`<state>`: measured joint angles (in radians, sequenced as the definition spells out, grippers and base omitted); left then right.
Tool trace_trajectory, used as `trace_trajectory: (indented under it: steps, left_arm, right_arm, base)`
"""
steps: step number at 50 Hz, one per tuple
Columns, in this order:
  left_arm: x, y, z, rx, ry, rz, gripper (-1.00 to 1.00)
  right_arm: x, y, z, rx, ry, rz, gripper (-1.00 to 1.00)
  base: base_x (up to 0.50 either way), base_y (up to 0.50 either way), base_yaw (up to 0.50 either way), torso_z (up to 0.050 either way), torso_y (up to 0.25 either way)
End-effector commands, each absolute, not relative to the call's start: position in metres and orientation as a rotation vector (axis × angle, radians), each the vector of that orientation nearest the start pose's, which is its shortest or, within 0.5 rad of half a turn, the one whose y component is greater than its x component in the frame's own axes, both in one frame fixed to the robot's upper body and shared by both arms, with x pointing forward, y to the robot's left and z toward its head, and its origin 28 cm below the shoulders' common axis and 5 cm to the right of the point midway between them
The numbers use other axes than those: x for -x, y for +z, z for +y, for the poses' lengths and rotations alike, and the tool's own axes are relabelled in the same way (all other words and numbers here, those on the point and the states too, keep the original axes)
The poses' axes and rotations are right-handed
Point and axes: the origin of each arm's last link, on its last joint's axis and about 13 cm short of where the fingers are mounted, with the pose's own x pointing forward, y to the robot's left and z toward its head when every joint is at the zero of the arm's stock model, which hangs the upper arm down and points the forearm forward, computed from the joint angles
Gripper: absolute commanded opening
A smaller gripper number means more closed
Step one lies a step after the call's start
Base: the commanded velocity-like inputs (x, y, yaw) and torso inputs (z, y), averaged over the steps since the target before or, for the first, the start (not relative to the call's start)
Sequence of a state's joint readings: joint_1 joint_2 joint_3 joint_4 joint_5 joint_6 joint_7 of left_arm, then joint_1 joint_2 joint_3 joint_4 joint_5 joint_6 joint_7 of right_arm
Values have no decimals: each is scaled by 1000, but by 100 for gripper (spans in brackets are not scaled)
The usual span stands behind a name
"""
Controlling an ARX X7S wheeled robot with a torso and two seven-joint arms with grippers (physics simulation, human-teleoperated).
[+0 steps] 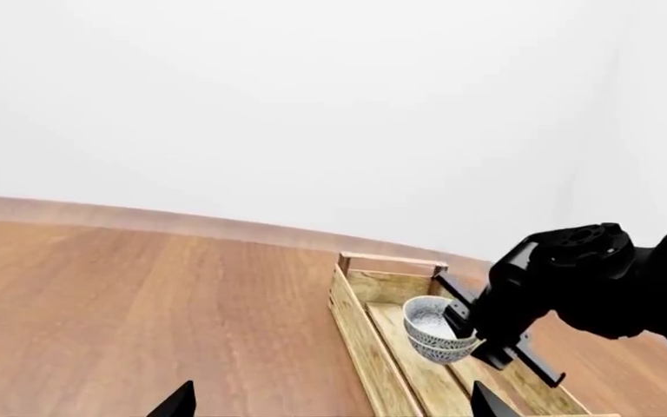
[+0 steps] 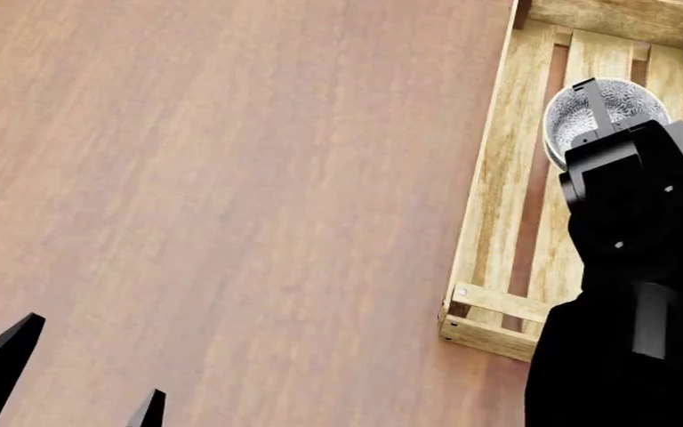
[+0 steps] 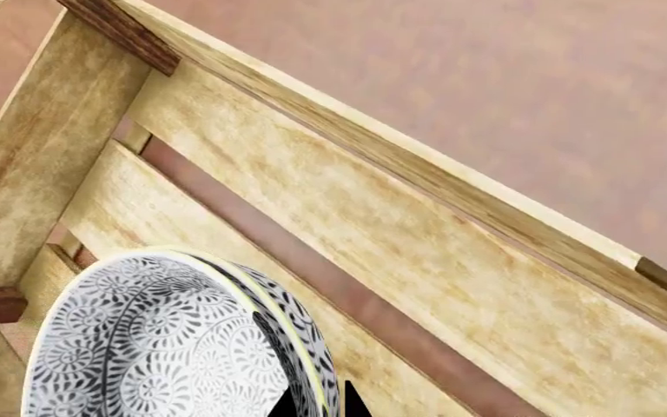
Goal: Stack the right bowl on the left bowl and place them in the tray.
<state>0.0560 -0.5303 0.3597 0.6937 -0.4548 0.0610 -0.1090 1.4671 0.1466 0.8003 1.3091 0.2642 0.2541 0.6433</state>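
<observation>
The two bowls are stacked, one nested in the other (image 1: pixel 436 328), and they stand inside the tray (image 2: pixel 493 169) on its slatted bottom, toward the far end, close to the far plank. In the head view the stack is at about 2 o'clock, and the tray fills the right part of the picture from 1 to 4 o'clock. The tray rests on the brown wooden bench (image 2: pixel 223 178).

The right end effector (image 2: pixel 604 114) is at the stack: one black finger (image 2: pixel 600 105) goes down inside the upper bowl and the rest stays outside the rim, so it pinches the bowl wall.

Of the left end effector (image 2: pixel 75 378) only two dark tips show at 7 o'clock over the bare bench, well apart from the tray; its fingers are spread, with nothing between them.
</observation>
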Motion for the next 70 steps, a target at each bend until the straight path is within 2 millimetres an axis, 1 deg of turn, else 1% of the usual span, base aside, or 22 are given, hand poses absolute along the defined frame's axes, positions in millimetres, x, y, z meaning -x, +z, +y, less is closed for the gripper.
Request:
trace_trajectory:
  steps: [1,12,25,40,64,65,70]
  left_arm:
    - [-164,137,206,131,-492,-496,100]
    - [-164,138,206,131,-489,-494,100]
    - [-165,137,206,129,-489,-490,100]
    - [-164,135,205,129,-493,-487,100]
    - [-164,135,206,133,-490,-491,100]
    - [-164,135,206,133,-491,-491,100]
    - [-164,135,206,134,-491,-491,100]
  right_arm:
    - [-435,242,-150,-1023,-675,282,-100]
    - [-435,238,-151,-1025,-677,288,-100]
    - [-434,226,-150,-1031,-680,306,-100]
    - [-434,226,-149,-1029,-651,304,-100]
    - [-433,223,-149,-1024,-662,325,-100]
    - [-433,224,-149,-1025,-659,324,100]
    - [-433,226,-149,-1018,-660,322,100]
  base:
    - [0,0,0,0,0]
    - [0,0,0,0,1]
    - [0,0,0,1,0]
    - [0,0,0,0,1]
    - [0,0,0,0,1]
    - [0,0,0,0,0]
    - [0,0,0,0,0]
